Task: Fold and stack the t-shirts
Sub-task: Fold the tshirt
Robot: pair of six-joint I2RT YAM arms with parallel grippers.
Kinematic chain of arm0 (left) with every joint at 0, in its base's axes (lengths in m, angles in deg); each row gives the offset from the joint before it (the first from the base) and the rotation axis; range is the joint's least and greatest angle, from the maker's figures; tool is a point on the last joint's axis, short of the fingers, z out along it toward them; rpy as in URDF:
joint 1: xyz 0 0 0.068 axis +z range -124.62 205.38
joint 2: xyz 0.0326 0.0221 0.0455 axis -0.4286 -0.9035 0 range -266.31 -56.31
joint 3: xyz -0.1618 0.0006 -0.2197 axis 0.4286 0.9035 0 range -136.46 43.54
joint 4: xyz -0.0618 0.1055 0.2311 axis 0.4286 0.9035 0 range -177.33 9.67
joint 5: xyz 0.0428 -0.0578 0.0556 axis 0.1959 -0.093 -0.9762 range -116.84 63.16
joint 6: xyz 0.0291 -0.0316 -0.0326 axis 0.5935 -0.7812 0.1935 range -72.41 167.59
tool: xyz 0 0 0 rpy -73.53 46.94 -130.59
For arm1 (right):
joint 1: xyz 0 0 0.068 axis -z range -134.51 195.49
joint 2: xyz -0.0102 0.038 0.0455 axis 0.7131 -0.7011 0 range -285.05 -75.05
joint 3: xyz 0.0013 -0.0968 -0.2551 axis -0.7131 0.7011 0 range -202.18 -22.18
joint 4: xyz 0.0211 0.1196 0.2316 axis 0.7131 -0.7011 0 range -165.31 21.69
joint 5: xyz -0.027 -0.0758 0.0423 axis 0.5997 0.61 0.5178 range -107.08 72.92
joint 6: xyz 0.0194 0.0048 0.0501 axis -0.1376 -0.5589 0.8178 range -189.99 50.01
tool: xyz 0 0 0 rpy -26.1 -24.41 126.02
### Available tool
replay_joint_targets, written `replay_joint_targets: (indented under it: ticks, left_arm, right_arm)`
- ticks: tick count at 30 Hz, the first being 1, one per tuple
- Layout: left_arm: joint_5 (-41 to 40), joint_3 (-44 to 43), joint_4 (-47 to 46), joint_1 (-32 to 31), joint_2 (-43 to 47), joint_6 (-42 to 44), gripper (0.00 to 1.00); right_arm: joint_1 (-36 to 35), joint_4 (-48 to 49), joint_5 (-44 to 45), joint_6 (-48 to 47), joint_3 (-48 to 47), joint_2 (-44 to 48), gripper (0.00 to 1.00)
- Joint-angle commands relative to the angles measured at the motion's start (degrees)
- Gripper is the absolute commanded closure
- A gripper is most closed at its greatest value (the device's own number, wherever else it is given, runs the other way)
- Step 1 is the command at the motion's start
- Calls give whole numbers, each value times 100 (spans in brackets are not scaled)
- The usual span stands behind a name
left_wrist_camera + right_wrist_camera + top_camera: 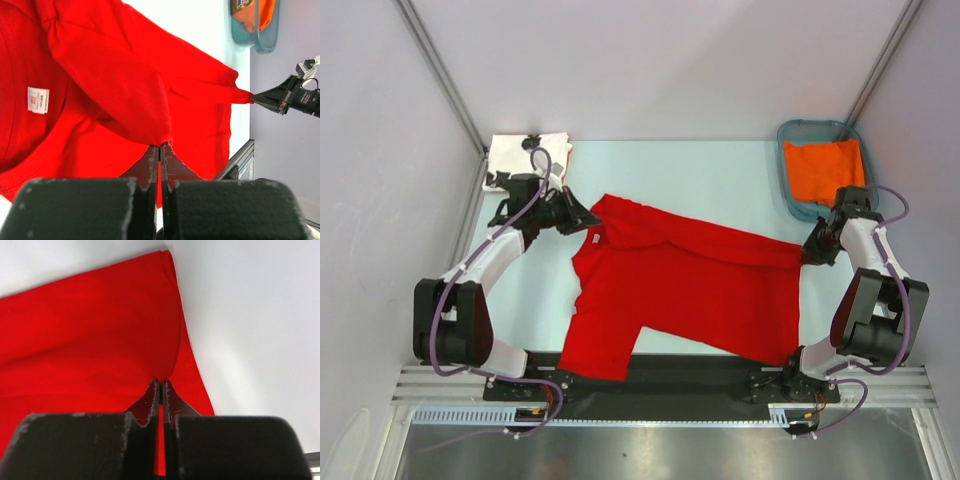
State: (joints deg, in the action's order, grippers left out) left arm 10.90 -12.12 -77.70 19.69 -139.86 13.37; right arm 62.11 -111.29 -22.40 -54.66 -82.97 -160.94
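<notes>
With left gripper point(591, 219) clamped on the far-left edge of the red shirt point(690, 290) and right gripper point(807, 249) pinching its right corner, draw cloth taut, then fold both ends evenly nearward.

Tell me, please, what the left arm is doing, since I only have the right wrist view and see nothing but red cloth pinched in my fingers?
Observer: The left gripper is also shut on the red t-shirt, at its collar end, opposite the right gripper.
Operator: Thank you. Where is the white t-shirt?
Observer: The white t-shirt lies folded at the far left corner of the table, apart from the red one.
Operator: Is anything close to my side?
Observer: A teal basket with orange cloth in it sits at the far right corner, just beyond your gripper.
</notes>
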Motion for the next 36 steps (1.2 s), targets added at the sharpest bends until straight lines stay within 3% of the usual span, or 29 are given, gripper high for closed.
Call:
replay_joint_targets:
  ticks: [1, 21, 27, 29, 30, 31, 33, 34, 36]
  left_arm:
    - [14, 99, 83, 51, 269, 178, 100]
    - [-3, 854, 312, 139, 884, 117, 100]
    - [-178, 961, 460, 165, 1060, 196, 96]
    - [-354, 891, 715, 191, 1016, 319, 81]
    - [-433, 794, 873, 209, 981, 432, 55]
    - [-503, 733, 935, 209, 981, 520, 42]
    - [-670, 453, 979, 192, 1059, 801, 33]
    - [-889, 329, 1040, 191, 1164, 1090, 29]
    - [-1179, -74, 1024, 174, 1122, 1399, 21]
  right_arm:
    - [16, 27, 137, -39, 50, 151, 98]
    - [16, 53, 119, 40, 121, 11, 94]
    - [16, 18, 84, 75, 156, -51, 88]
    - [16, -8, 66, 66, 226, -42, 83]
    - [8, -165, 66, 58, 235, -51, 74]
    - [16, -262, 136, 66, 235, -16, 68]
    - [69, -456, 268, 40, 174, 177, 57]
    - [95, -439, 321, 75, 156, 273, 45]
    - [96, 84, -79, 145, 164, 571, 35]
